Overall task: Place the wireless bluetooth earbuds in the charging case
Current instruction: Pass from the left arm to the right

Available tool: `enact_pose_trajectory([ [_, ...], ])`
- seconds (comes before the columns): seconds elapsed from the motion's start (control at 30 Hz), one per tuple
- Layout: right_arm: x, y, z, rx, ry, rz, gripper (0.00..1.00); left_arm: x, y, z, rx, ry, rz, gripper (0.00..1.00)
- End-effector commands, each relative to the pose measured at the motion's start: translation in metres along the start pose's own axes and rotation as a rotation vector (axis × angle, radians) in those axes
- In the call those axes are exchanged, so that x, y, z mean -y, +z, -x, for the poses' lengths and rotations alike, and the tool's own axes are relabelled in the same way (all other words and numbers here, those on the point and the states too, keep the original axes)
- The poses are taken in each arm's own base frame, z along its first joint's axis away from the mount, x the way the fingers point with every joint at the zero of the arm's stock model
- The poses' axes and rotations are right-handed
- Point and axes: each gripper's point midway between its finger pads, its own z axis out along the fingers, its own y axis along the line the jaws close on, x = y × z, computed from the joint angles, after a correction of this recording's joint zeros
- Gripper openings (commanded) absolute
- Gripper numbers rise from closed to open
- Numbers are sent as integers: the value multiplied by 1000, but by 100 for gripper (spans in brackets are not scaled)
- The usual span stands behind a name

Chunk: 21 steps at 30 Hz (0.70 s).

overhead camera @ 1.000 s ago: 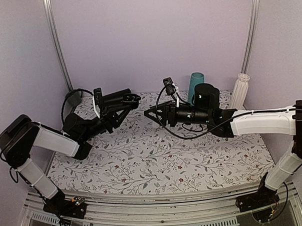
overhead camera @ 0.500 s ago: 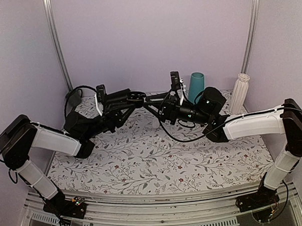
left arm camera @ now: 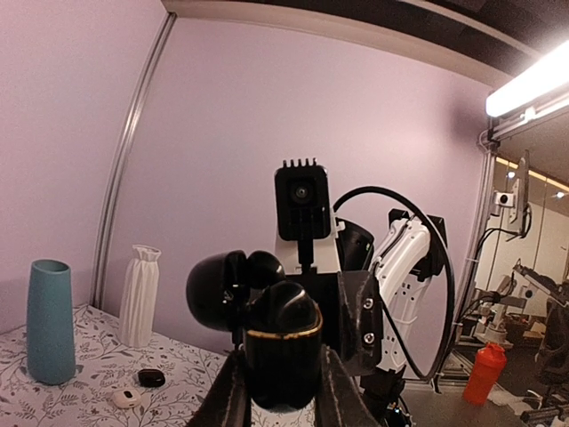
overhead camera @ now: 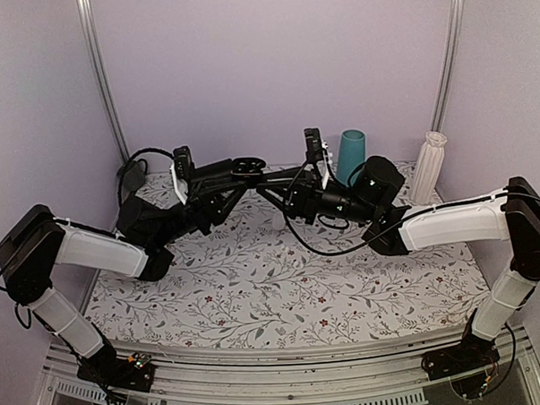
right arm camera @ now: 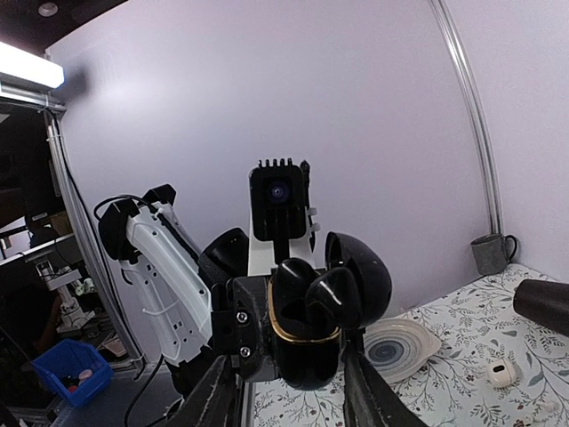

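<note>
Right pincer: fingers stand apart, flanking the black charging case, which is gold-rimmed with its lid raised. Two rounded black shapes at its mouth, probably the earbuds. Behind them are the left arm and its wrist camera. On the floral surface: shell-shaped dish, small white object, grey mug.

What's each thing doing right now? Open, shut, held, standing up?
charging case: lid open, held in the air.
earbuds: at the case's mouth; seated or not, cannot tell.
left gripper: jaws shut on the charging case.
right gripper: jaws either side of the case; grip unclear.
teal vase: upright.
white vase: upright.
</note>
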Motion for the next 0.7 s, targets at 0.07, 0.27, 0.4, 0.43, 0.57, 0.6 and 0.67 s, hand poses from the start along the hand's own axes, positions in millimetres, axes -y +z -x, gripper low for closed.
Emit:
enact_pose_trajectory([
  [0.07,-2,1,10,9,14,-8,36,45,2,53,201,182,-164,0],
  [0.27,-2,3,14,9,17,-10,34,43,5,48,174,166,-175,0],
  [0.4,-1,2,18,20,11,-22,34,42,6,43,153,155,-179,0],
  [0.43,-1,2,19,22,5,-24,34,41,6,42,146,150,-179,0],
  [0.57,-2,1,22,31,-6,-31,34,39,8,38,131,133,-180,0],
  [0.6,-2,1,22,31,-10,-30,34,39,9,37,129,127,-183,0],
  [0.67,-2,0,21,29,-11,-31,34,38,9,35,126,112,-188,0],
])
